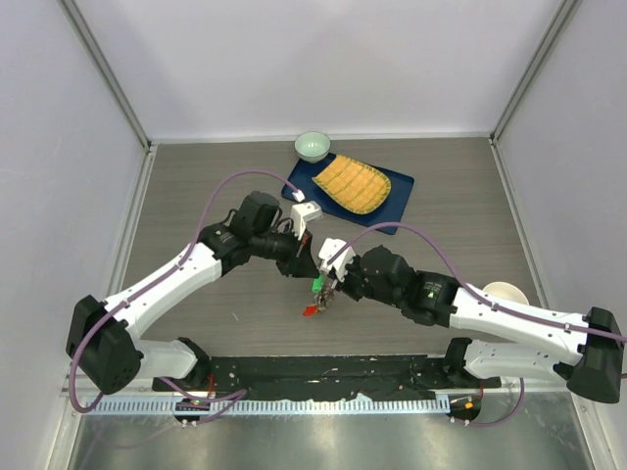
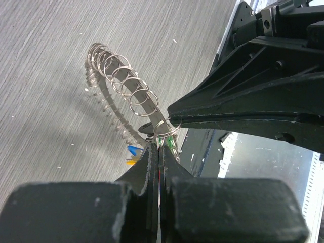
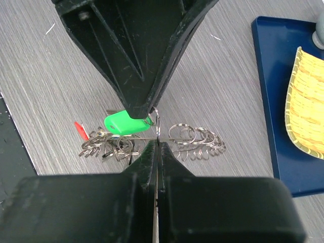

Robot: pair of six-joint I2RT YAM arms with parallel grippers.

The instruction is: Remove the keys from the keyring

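Where: centre of the grey wood-grain table (image 1: 196,186), toward the near edge, both arms meeting tip to tip.
Left gripper (image 2: 159,152): reached in from the left, fingers pressed tight together, clamped at the small split ring of the green key (image 3: 123,123).
Right gripper (image 3: 157,149): came in from the right, fingers likewise closed with no gap, pinched on the thin wire of the keyring (image 2: 126,78), its tip touching the left gripper's tip.
Keyring: was held between the two grippers, curved away from the left fingers in an arc strung with small split rings, shadow thrown on the table below; whether its far end rested on the wood could not be told.
Small split rings: hung bunched in silvery clusters on both sides of the right fingers, no key seen lying free of the ring.
Green key: sat just under the left gripper's tip, head pointing left.
Red key (image 3: 79,130): poked out at the left end of the bunch, toward the near edge.
Tray (image 1: 400,192): dark blue, lay beyond the grippers slightly to the right, carrying a yellow ridged mat (image 1: 353,184).
Bowls: pale bowl (image 1: 313,146) stood at the tray's far-left corner; cream bowl (image 1: 506,291) sat well right, partly hidden behind the right arm.
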